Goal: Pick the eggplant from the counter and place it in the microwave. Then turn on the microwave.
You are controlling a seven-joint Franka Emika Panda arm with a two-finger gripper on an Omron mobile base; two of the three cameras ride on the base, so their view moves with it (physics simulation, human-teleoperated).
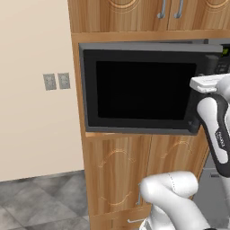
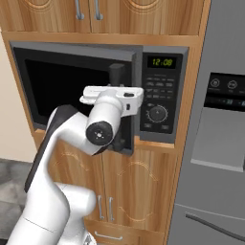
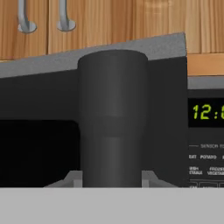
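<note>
The microwave (image 1: 139, 90) sits built into wooden cabinetry, its black glass door (image 2: 67, 86) swung slightly out from the body. My gripper (image 3: 111, 179) is shut on the door's dark vertical bar handle (image 3: 113, 118), with a fingertip on each side of it. From the right base view the white hand (image 2: 112, 101) covers the handle's middle. The button panel (image 2: 160, 93), with its green display (image 2: 161, 61) and dial (image 2: 157, 114), lies just right of the hand. The eggplant and the counter are out of view.
A grey refrigerator (image 2: 220, 143) stands right of the microwave. Wooden cabinet doors with metal pulls (image 2: 88, 12) are above, more cabinets (image 1: 121, 175) below. A beige wall with two outlets (image 1: 56, 81) and a grey tiled floor (image 1: 36, 197) lie to the left.
</note>
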